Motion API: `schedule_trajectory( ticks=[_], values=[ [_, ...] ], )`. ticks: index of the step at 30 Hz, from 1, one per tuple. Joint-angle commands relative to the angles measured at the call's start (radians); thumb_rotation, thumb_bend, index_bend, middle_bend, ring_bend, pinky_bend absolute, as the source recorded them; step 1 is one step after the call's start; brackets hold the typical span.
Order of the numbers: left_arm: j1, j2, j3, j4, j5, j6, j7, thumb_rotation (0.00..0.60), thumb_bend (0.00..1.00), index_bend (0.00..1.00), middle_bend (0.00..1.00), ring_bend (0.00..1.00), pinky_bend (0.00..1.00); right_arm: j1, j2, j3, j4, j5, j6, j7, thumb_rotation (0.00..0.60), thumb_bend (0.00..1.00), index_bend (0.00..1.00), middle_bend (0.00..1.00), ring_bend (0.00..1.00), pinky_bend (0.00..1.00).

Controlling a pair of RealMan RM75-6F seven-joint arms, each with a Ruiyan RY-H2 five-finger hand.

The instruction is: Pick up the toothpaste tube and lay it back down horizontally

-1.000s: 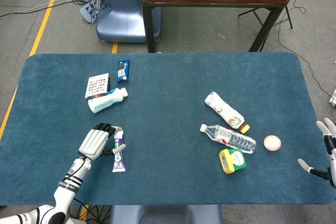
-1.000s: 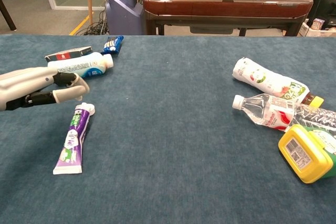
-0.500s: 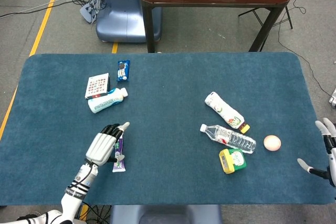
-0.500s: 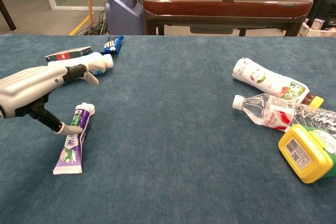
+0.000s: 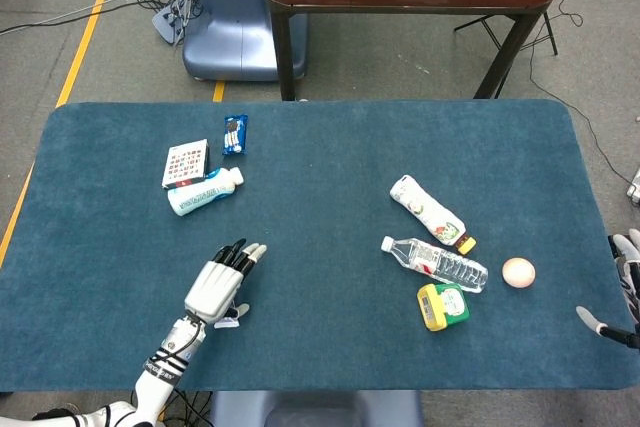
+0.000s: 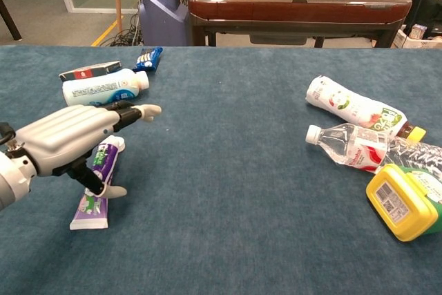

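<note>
The purple and white toothpaste tube (image 6: 94,192) lies flat on the blue table, its white cap (image 6: 117,144) pointing away from me. My left hand (image 6: 66,139) hovers right over it with fingers stretched forward. Its thumb (image 6: 111,191) reaches down beside the tube's right edge, and nothing is gripped. In the head view the left hand (image 5: 221,282) hides nearly the whole tube; only its flat end (image 5: 228,322) peeks out. My right hand (image 5: 627,265) sits at the table's far right edge, fingers apart and empty.
A white and blue bottle (image 6: 103,88), a card box (image 6: 90,70) and a blue snack bar (image 6: 148,58) lie beyond the tube. To the right are a white bottle (image 5: 425,209), a water bottle (image 5: 435,262), a yellow-green container (image 5: 443,307) and a pale ball (image 5: 518,272).
My left hand has moved right and back toward me from beside the tube to directly above it, and its thumb has swung down to the tube's right side. The tube has not moved.
</note>
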Motion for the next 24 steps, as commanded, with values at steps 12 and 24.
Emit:
schedule_trajectory(
  ticks=[12, 24],
  values=[
    [0.031, 0.047, 0.03, -0.031, -0.04, 0.023, 0.153, 0.6, 0.12, 0.0, 0.01, 0.0, 0.1, -0.006, -0.002, -0.001, -0.002, -0.011, 0.009, 0.006, 0.6, 0.0, 0.0, 0.0, 0.0, 0.0],
    [0.056, 0.107, 0.002, -0.023, -0.14, 0.044, 0.236, 0.6, 0.12, 0.0, 0.01, 0.0, 0.1, -0.007, -0.005, 0.0, -0.002, -0.017, 0.012, 0.007, 0.6, 0.0, 0.0, 0.0, 0.0, 0.0]
  ],
)
